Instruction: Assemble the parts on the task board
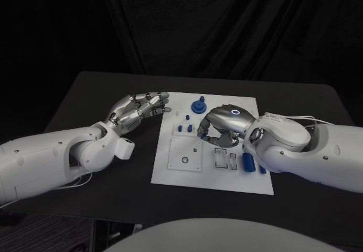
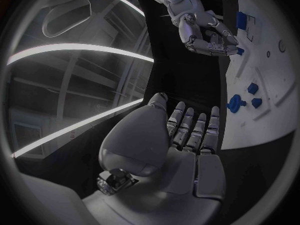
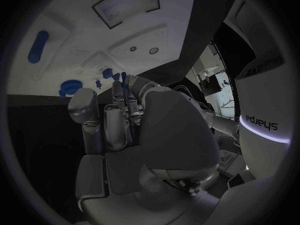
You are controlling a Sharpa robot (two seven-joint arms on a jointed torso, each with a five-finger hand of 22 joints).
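The white task board lies in the middle of the black table. A blue gear-like part stands at its far edge, with small blue pegs just nearer. Two long blue parts lie at the board's right side. My right hand hovers over the board's middle with its fingers curled down. In the left wrist view a small blue piece shows right at that hand's fingertips; whether it is held is unclear. My left hand floats beside the board's far left corner, palm bare, holding nothing.
The board has shallow rectangular recesses and a square plate with holes on its near half. Bare black table lies to the left of the board and in front of it. Dark curtains close off the back.
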